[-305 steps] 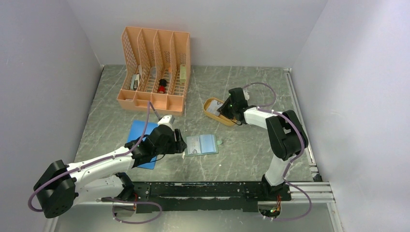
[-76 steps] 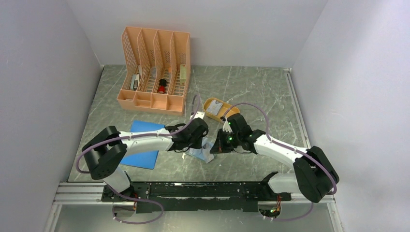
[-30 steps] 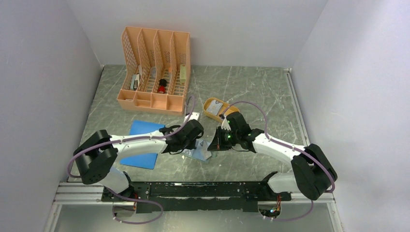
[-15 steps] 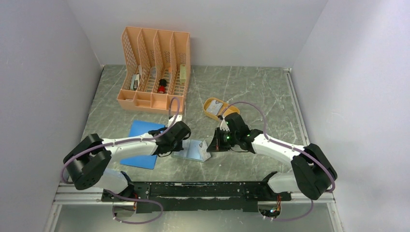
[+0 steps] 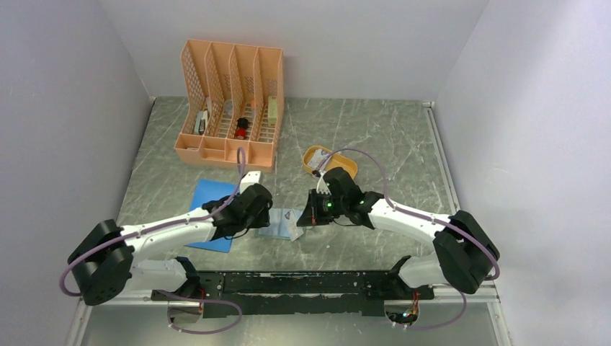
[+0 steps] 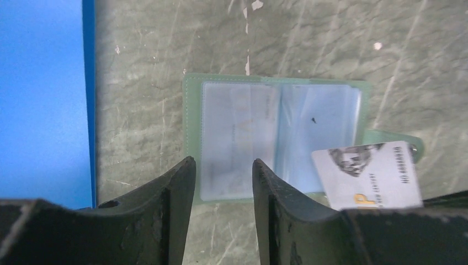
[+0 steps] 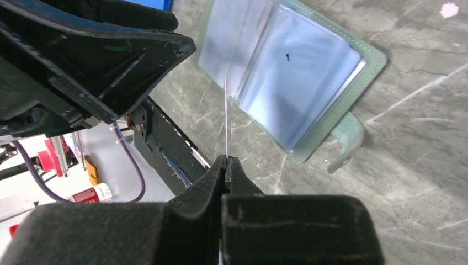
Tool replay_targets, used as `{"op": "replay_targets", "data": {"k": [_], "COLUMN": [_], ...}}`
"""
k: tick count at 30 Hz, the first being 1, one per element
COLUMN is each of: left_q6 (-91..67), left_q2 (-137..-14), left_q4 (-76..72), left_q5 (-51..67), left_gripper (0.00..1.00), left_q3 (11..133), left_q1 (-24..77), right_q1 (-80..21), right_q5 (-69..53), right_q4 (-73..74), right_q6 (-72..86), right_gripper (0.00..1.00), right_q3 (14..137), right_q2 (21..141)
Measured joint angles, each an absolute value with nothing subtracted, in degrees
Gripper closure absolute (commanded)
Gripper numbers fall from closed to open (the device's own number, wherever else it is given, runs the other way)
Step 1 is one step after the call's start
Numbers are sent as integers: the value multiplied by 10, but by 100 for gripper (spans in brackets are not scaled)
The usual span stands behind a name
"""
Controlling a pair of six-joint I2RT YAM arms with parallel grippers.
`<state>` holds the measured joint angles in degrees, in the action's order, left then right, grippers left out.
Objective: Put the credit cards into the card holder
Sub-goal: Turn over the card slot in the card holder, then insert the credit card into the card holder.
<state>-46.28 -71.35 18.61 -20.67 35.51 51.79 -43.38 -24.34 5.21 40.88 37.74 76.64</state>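
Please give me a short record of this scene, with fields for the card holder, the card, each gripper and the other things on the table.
card holder: open, lying flat on the table, clear pockets facing up
credit card: pinched above the holder's corner near the snap tab, not visibly inside a pocket
left gripper: open, empty, over the holder's edge
right gripper: shut on the credit card
other things: blue pad, yellow tray, orange organizer

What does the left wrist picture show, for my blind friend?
A sage-green card holder lies open on the grey table, clear pockets up. A pale credit card hangs over its lower right corner; the open left gripper frames its near edge, a blue pad at left.
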Motion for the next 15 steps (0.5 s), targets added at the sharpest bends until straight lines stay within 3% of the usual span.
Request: {"op": "replay_targets", "data": {"k": [15], "left_q6": [-480], "left_q2": [-697], "left_q4": [174], "left_q5": [-204], "left_gripper": [70], "left_q3": [283], "left_q1": [484], "right_q1": [-463], "right_q5": [-223], "right_q4": [-62], "right_q6": [497], "right_gripper": [100], "right_q3": [374], "right_q2": [845]}}
